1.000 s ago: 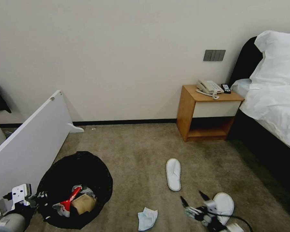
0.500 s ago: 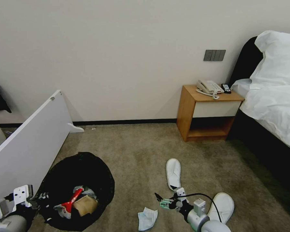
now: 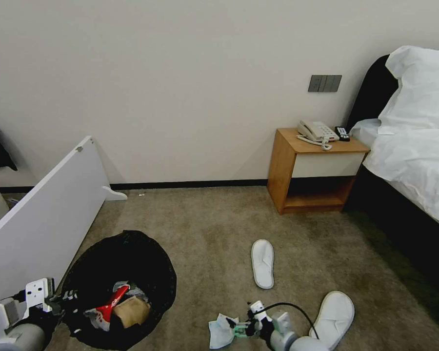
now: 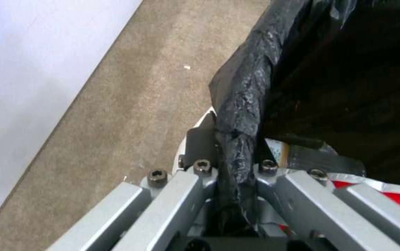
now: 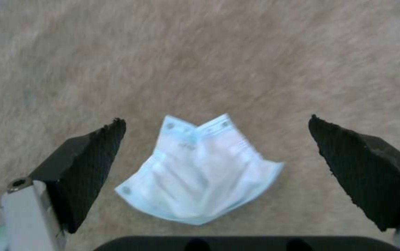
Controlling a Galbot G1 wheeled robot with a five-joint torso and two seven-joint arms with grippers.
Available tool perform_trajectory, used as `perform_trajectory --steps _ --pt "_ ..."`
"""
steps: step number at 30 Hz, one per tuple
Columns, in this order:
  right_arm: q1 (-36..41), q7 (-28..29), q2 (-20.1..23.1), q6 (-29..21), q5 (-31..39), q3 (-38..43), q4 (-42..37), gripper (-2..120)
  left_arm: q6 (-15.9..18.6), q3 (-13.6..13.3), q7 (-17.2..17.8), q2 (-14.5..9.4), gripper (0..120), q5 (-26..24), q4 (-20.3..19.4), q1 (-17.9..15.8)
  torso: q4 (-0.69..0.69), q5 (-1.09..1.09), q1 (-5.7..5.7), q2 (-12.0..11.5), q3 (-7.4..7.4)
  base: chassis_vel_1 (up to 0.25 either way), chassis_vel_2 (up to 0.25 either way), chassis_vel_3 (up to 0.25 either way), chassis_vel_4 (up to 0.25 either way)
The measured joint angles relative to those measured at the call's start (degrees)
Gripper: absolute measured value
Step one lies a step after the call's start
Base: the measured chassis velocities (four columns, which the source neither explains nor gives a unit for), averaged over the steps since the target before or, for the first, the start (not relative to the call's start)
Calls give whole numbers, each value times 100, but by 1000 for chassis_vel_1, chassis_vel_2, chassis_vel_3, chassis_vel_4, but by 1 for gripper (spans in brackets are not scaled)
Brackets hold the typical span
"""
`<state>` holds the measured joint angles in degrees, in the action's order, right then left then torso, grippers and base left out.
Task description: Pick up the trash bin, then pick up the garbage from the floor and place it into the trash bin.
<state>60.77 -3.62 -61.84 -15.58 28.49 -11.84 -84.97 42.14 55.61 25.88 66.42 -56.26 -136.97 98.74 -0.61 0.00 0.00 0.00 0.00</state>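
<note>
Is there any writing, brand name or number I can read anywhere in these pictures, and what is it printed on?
No text can be read.
Telephone on the nightstand: keypad markings too small to read.
Red wrapper in the trash bin: no legible print.
Face mask between the right gripper's open fingers: faint embossed marks, unreadable.
Wall switch plate: no lettering visible.

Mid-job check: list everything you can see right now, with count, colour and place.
trash bin: 1, black-lined, floor left, holding red and brown litter
face mask: 1, white, carpet, between right tool's fingers
slippers: 2, white, carpet centre and right
nightstand: 1, wood, against wall
phone: 1, beige, on nightstand
bed: 1, white linen, right
white panel: 1, leaning left
left tool: shut on bin rim
right tool: open above face mask
</note>
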Motion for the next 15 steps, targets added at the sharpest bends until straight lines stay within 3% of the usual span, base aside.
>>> perform_trajectory --steps 15 --pt "-527 158 -644 -628 -150 -592 682 100 0 16 -29 -34 2 3 58 -48 0 0 0 0 0 0 0 0 0"
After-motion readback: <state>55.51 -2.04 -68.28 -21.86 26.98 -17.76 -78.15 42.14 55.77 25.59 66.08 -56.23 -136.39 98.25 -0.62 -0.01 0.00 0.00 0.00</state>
